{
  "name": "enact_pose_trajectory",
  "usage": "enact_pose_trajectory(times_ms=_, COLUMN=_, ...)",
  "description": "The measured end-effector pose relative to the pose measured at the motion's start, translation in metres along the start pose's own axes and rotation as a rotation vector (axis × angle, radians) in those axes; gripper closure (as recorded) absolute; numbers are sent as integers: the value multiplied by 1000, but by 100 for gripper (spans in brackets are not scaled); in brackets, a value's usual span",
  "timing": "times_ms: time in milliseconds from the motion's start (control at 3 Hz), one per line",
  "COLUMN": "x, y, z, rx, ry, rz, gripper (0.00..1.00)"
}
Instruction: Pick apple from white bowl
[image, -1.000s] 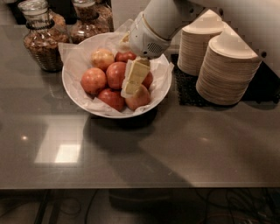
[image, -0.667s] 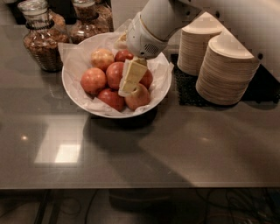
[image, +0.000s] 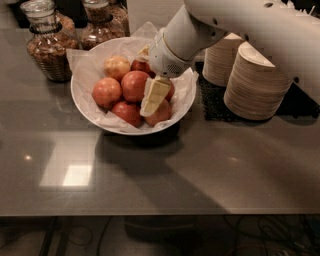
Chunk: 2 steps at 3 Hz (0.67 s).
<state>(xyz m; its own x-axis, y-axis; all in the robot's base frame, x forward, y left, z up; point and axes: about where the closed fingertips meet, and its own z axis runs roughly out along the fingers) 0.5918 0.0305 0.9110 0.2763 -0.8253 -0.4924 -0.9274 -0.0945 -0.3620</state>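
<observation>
Gripper sits low in the white bowl; it is open. Apple lies just under its tip. It looks firm, smooth and likely to roll, so we'd grip across its widest middle.

Break-rm snack counter: glass jars, stacked disp. bowls, white bowl w/ apples; gripper inside.
</observation>
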Motion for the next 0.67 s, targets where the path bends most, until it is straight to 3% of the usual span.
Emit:
enact_pose_trajectory(times_ms=333, x=2, y=-1, z=8, rx=-7, ry=-4, rz=4, gripper=17)
enact_pose_trajectory(times_ms=667, x=6, y=-1, z=11, rx=-9, ry=0, rz=11, gripper=34)
